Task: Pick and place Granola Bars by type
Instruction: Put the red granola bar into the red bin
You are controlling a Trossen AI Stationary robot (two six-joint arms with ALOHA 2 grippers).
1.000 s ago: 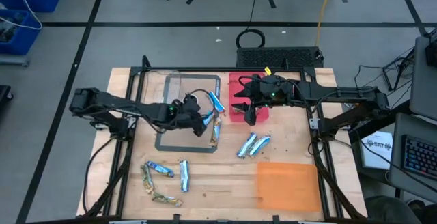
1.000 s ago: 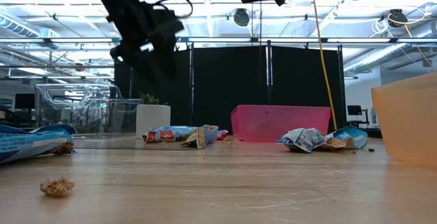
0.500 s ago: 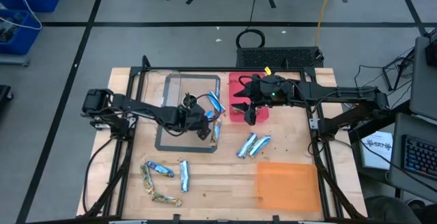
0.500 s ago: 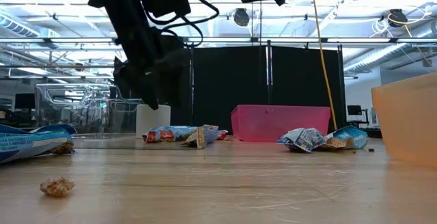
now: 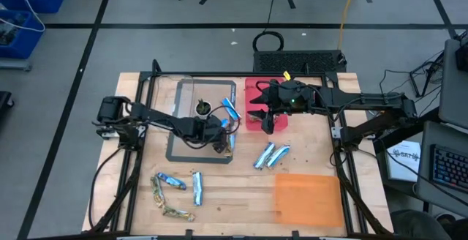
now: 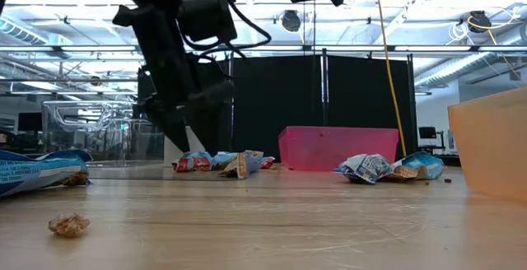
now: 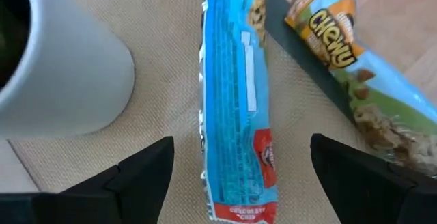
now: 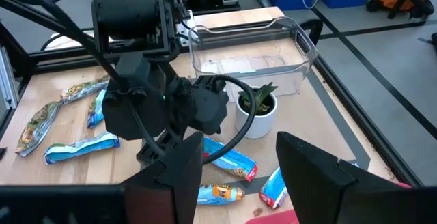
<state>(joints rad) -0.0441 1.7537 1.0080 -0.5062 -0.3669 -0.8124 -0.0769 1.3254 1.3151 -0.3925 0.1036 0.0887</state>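
Left gripper low over the grey mat, fingers spread wide, straddling a blue bar lying flat, not gripped. White plant pot just beside. Right gripper hangs half-open, empty, over pink bin.

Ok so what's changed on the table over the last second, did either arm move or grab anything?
The left gripper has come down beside the white plant pot, its open fingers now straddling a blue granola bar on the grey mat, not yet closed on it. The right gripper stayed over the pink bin. No bars moved.
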